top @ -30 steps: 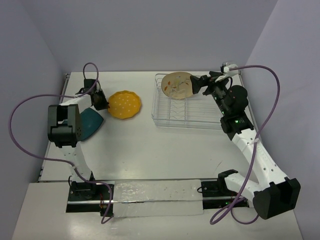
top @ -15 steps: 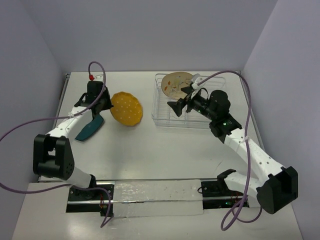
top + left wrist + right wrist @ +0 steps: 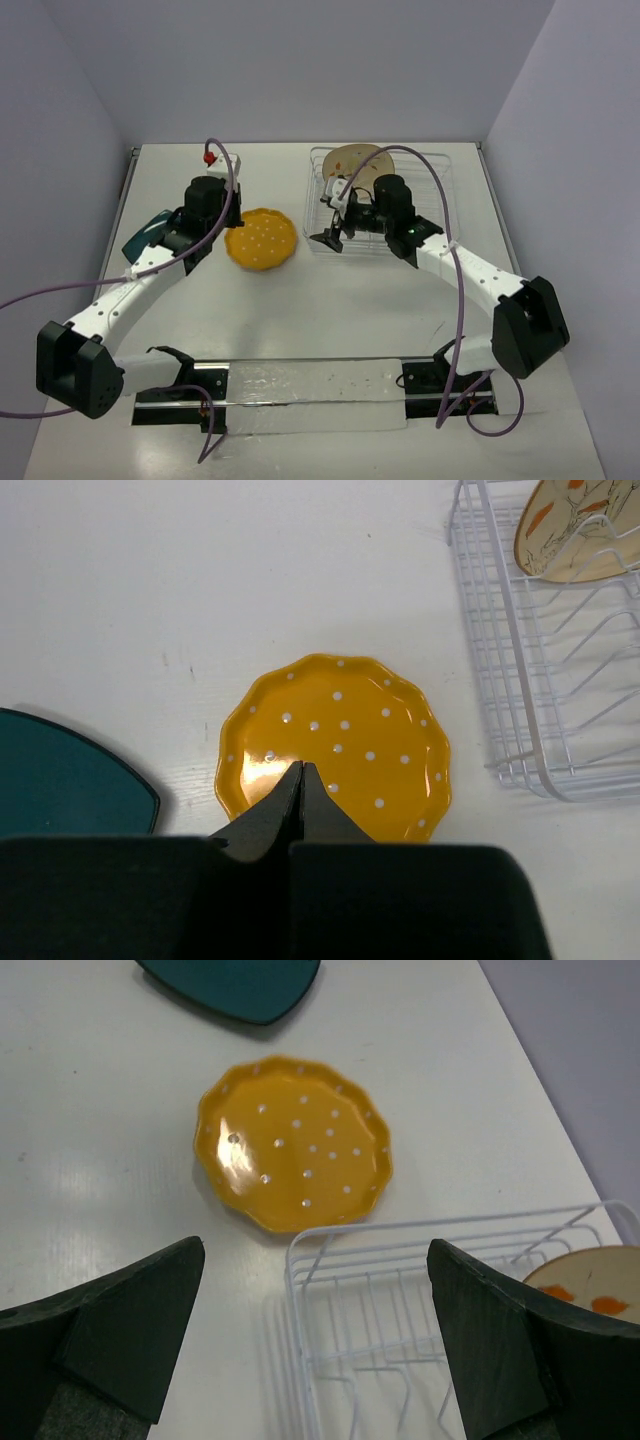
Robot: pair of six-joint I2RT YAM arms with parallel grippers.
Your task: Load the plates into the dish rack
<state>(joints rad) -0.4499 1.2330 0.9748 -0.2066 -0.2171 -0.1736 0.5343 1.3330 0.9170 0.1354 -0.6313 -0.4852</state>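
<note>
The yellow dotted plate (image 3: 262, 240) (image 3: 335, 745) (image 3: 293, 1142) lies flat on the table, just left of the dish rack (image 3: 440, 190) (image 3: 530, 680) (image 3: 380, 1290). My left gripper (image 3: 220, 233) (image 3: 302, 765) is shut and empty, its tips over the plate's left part. The teal plate (image 3: 150, 230) (image 3: 60, 775) (image 3: 235, 982) lies further left, partly under the left arm. The cream floral plate (image 3: 352, 162) (image 3: 580, 525) (image 3: 590, 1285) stands in the rack's far end. My right gripper (image 3: 333, 218) (image 3: 316, 1250) hangs wide open over the rack's left end.
The table is white, with purple walls on three sides close to its edges. Purple cables loop from both arms. The rack's upright wire dividers stand bare between the cream plate and its near side.
The left arm rose from the left edge of the yellow plate, which slid right and nearer. The right gripper left the cream plate and moved left over the rack's end.
</note>
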